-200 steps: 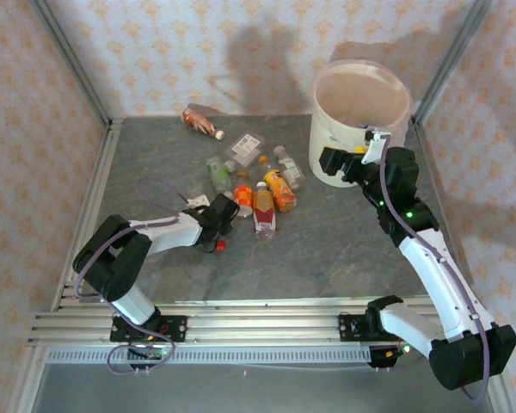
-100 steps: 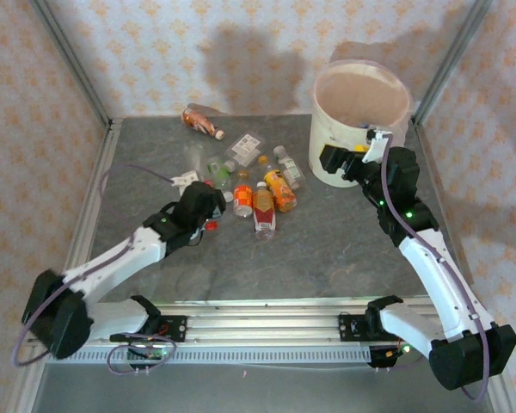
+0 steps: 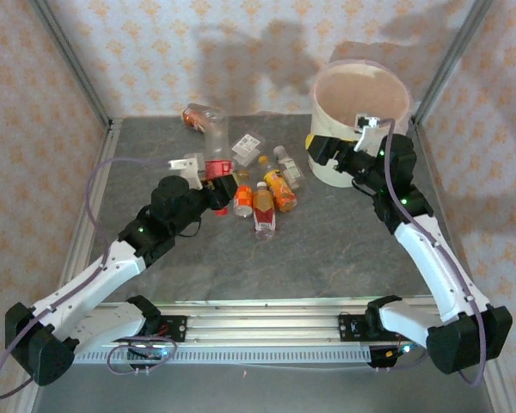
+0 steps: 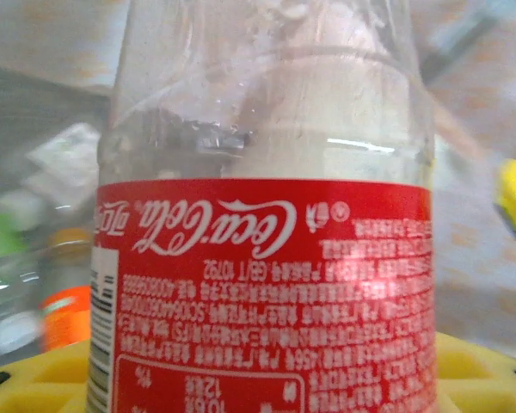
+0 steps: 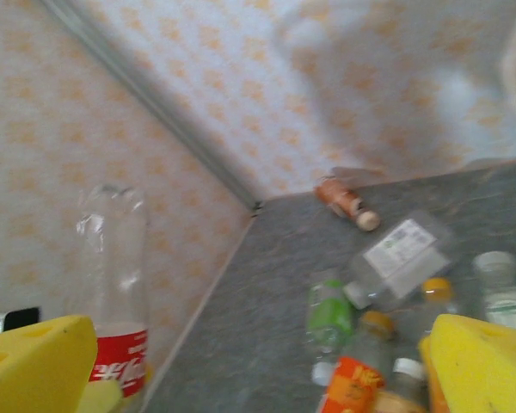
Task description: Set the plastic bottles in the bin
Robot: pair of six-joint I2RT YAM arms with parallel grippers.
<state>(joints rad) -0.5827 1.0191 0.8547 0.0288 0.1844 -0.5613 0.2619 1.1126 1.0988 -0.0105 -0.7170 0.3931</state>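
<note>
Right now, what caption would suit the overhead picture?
Left gripper holds a clear, red-labelled plastic bottle; open right gripper hovers beside the round white bin.

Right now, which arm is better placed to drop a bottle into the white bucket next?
Left. The left gripper has its jaws closed on the red-labelled cola bottle, so it only needs carrying to the bin. The right gripper sits by the bin, jaws open and empty.

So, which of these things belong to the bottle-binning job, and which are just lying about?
Job: Coca-Cola bottle, held by the left gripper; loose bottles on the table; brown bottle at the far edge; bin.
Not the job, only fixtures: front rail; patterned walls.
</note>
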